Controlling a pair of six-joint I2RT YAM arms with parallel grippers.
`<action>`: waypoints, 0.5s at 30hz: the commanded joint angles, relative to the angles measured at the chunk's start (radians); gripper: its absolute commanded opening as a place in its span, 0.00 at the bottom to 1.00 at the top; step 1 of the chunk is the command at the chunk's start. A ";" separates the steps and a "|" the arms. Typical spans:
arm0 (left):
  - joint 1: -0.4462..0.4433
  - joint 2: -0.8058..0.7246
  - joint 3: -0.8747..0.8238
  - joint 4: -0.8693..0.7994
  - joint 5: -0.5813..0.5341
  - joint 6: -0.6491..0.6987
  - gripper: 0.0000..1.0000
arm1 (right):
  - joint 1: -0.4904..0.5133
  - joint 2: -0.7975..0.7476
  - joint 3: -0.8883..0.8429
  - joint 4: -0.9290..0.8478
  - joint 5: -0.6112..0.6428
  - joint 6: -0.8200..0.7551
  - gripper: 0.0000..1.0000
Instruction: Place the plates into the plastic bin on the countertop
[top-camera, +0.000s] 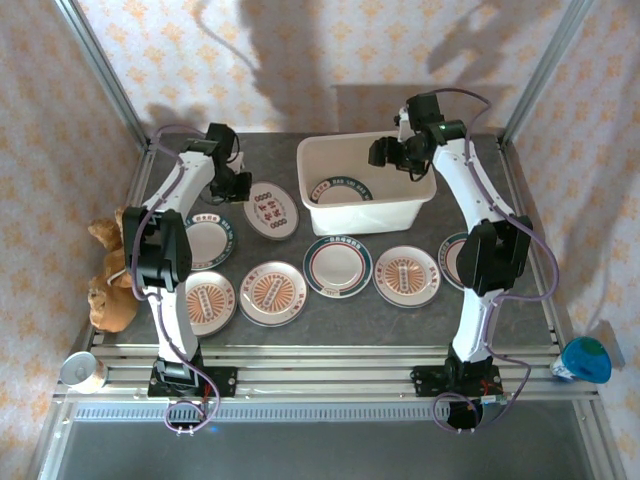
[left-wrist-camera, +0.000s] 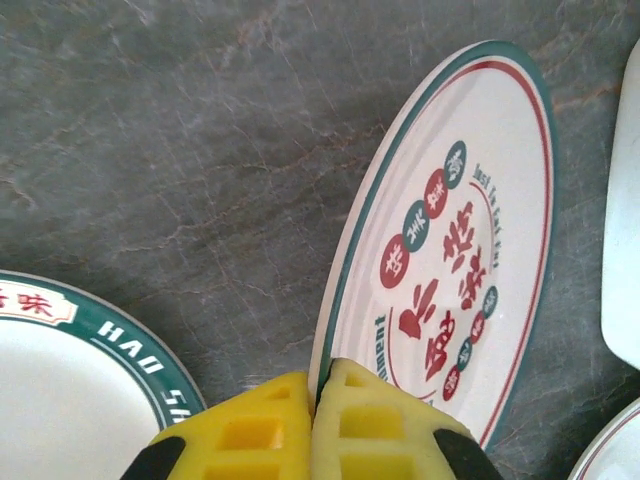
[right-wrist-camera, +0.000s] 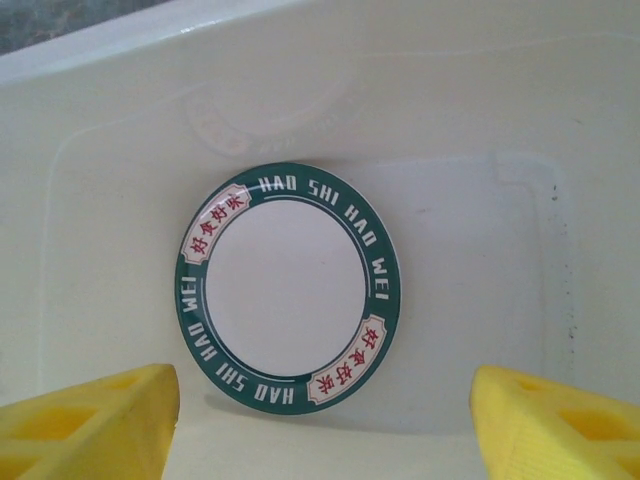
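Countertop (top-camera: 270, 160): dark grey and mottled; it carries the plastic bin at the back centre, with plates spread in front of it and to its left.
Plastic bin (top-camera: 370, 216) (right-wrist-camera: 450, 100): white tub with rounded corners, standing upright on the countertop.
Bin contents: one teal-banded plate (top-camera: 338, 190) (right-wrist-camera: 290, 285) lies flat on the floor, towards the front left corner; white centre, lettered "HAO SHI HAO WEI".
Orange-centred plates (top-camera: 272, 292): three lie flat in the front row, outside the bin.
Teal-rimmed plates (top-camera: 338, 264): three lie flat outside the bin, one in front of it, one beside the left arm and one partly behind the right arm.
Half-hidden plate (top-camera: 450, 258): at the right end of the row, partly behind the right arm.
Red-lettered plate (top-camera: 272, 210) (left-wrist-camera: 450, 240): just left of the bin and outside it, thin teal rim.
Left gripper (top-camera: 238, 185) (left-wrist-camera: 318, 385): yellow fingers pinched together on the red-lettered plate's near rim.
Right gripper (top-camera: 395, 152) (right-wrist-camera: 320, 420): fingers wide apart, holding nothing, above the bin's interior.
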 joint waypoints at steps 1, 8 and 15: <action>-0.001 -0.082 0.040 0.040 -0.072 -0.038 0.00 | -0.009 -0.008 0.038 0.010 -0.023 -0.016 0.76; 0.000 -0.172 0.053 0.136 -0.123 -0.095 0.00 | -0.024 -0.002 0.066 0.011 -0.079 -0.003 0.75; 0.004 -0.221 0.125 0.214 -0.152 -0.139 0.00 | -0.036 0.013 0.099 0.014 -0.128 0.006 0.74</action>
